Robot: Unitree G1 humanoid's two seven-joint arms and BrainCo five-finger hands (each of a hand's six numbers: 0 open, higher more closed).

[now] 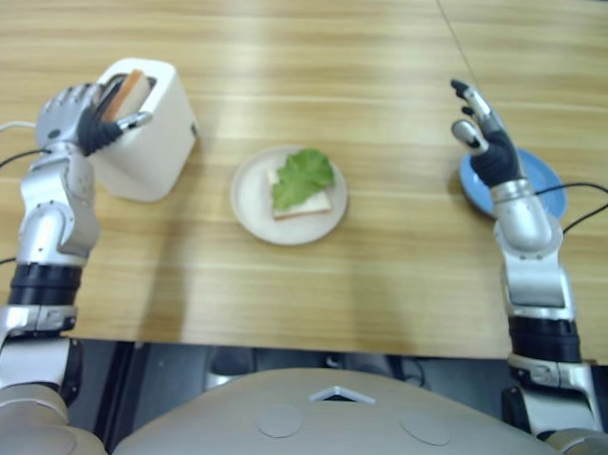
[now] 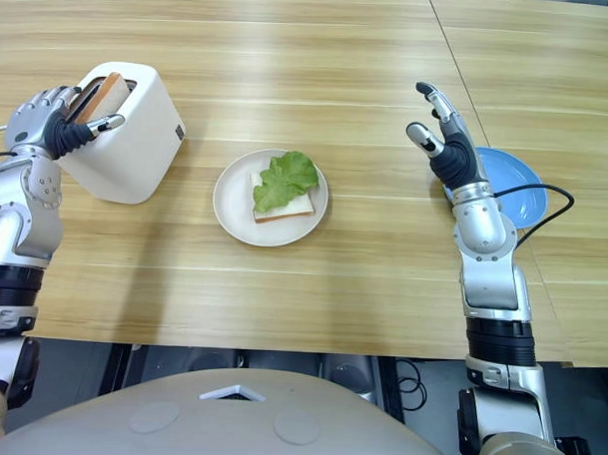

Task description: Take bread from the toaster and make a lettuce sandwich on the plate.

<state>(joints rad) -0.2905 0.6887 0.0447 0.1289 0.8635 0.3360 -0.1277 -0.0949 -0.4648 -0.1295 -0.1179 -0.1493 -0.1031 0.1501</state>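
Tabletop [image 2: 320, 58] of pale wood; left hand [image 2: 43, 119] open at tan bread slice [image 2: 109, 93] in white boxy toaster [image 2: 132, 157]; right hand [image 2: 445, 143] splayed, empty.

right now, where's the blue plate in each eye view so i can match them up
Left eye view: the round blue plate lies at the right, partly behind the right hand and its wrist.
Right eye view: the same plate lies right of centre, again behind that wrist.
Shared landmark: the round white plate holding a white bread slice and green lettuce leaf, mid-table, left of the blue plate.
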